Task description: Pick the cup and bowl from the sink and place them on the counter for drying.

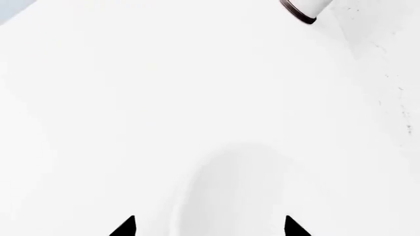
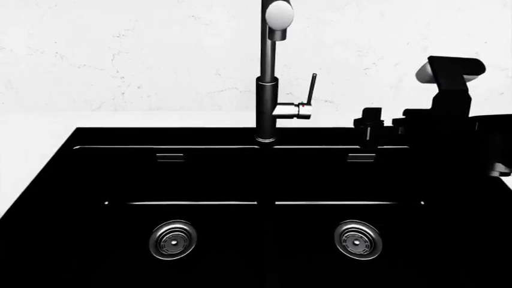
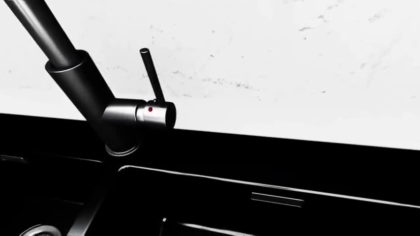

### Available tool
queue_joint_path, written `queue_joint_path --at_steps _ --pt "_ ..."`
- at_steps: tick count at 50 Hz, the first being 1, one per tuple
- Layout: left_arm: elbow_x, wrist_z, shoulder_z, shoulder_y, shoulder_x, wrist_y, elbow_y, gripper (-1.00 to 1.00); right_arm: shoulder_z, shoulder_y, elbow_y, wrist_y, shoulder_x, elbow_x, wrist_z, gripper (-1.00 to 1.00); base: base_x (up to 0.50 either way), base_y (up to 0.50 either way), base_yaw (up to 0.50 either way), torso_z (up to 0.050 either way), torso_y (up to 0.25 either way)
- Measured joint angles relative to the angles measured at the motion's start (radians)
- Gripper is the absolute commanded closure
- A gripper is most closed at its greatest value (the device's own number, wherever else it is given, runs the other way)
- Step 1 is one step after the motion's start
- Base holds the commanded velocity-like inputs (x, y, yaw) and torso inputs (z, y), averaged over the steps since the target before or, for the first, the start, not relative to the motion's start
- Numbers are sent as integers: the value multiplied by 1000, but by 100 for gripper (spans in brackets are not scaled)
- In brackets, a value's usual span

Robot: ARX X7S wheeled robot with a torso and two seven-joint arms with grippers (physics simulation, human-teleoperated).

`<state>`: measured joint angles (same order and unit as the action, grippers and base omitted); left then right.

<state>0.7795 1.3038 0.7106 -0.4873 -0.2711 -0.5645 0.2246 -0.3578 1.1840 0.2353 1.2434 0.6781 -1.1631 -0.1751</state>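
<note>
No text, label, brand or number can be read in any of the three views; the only sign is a small red dot on the side of the faucet's lever body [image 3: 150,109], seen in the right wrist view
</note>
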Motion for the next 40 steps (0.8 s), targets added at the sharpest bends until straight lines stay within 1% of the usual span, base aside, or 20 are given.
queue_joint_path --at_steps 7,13,18,24,30,40 --pt "26 38 -25 3 -1 -59 73 -100 -2 -2 -1 -2 2 -5 -1 -100 0 0 0 0 0" --pt "53 80 -59 -11 -17 -127 140 -100 -1 -9 -5 -7 5 -10 -1 -100 0 0 0 0 0" --pt "65 113 -90 -30 -38 -181 190 -100 1 -17 -8 -12 9 -14 -1 -100 0 0 0 0 0" --pt "85 134 -155 -71 -74 -266 230 -100 4 -27 -13 -18 13 -19 -1 -100 0 0 0 0 0" --pt "117 110 -234 -127 -107 -342 229 -100 5 -35 -16 -23 14 -22 -1 -100 0 0 0 0 0" --pt "193 11 -334 -186 -155 -441 190 -100 8 -40 -24 -26 17 -30 -7 -100 0 0 0 0 0"
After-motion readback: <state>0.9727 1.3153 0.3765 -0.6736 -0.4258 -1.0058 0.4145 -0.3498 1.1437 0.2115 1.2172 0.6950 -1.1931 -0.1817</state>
